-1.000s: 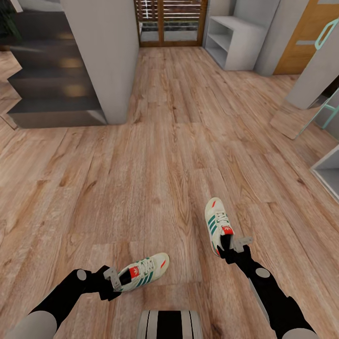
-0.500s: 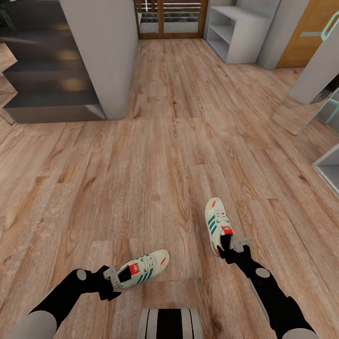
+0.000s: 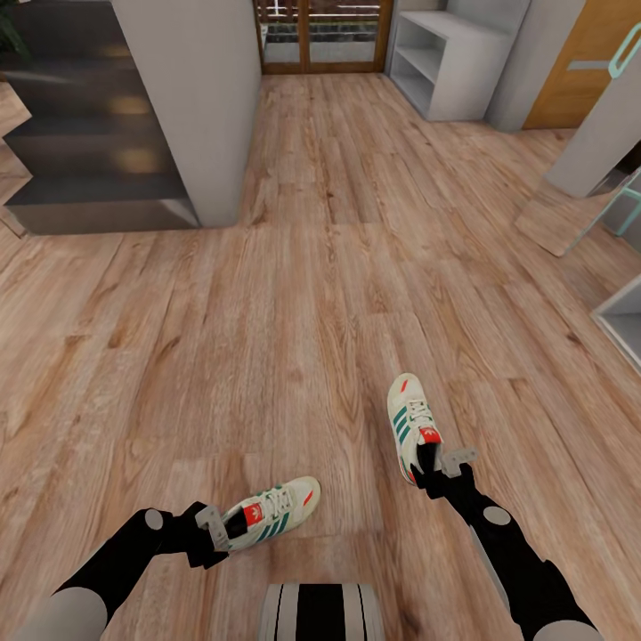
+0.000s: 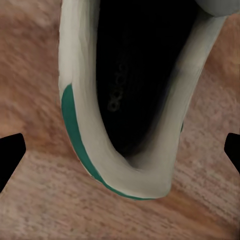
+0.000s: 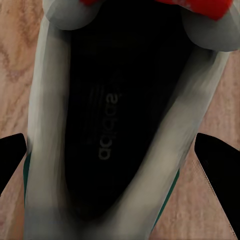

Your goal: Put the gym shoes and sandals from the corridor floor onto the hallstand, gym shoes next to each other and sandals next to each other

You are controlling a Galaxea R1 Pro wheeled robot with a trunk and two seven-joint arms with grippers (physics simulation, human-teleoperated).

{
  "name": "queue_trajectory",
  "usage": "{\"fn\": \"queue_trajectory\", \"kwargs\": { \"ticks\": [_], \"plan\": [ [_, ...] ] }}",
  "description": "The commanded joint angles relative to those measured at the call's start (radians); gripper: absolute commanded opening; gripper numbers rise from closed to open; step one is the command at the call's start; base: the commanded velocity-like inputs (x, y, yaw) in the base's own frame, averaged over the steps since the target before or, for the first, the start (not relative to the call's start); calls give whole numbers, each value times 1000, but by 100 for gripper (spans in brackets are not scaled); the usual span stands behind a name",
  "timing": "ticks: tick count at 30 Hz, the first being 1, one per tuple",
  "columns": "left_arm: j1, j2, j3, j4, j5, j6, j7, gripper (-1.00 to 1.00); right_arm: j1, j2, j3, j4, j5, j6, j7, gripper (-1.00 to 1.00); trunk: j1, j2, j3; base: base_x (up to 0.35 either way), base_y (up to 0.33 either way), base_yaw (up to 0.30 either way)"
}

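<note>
Cream shoe heels sit at both grippers: the left gripper (image 3: pixel 216 527) is open around the left shoe (image 3: pixel 271 511), toe pointing forward-right; the right gripper (image 3: pixel 436 469) grasps the right shoe (image 3: pixel 412 425), toe pointing ahead. Only the right shoe hangs just over the floor (image 3: pixel 294 294). The rack (image 3: pixel 445 62) stands far ahead, rightward. Two shoes counted.

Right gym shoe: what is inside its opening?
The right wrist view looks into the right gym shoe: a dark insole with faint printed lettering, red tongue above. The toe end is hidden under the tongue. Wood floor lies beneath.
</note>
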Motion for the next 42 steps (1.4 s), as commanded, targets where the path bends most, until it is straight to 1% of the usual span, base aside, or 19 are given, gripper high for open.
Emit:
{"fn": "queue_trajectory", "kwargs": {
  "ticks": [1, 42],
  "plan": [
    [0, 0, -1, -2, -3, 2, -3, 100, 0, 1, -4, -2, 9, 5, 7, -100, 0, 0, -1, 123, 0, 0],
    [2, 0, 2, 0, -3, -3, -4, 100, 0, 1, -1, -21, 9, 5, 7, -100, 0, 0, 1, 22, -7, -6]
  ]
}}
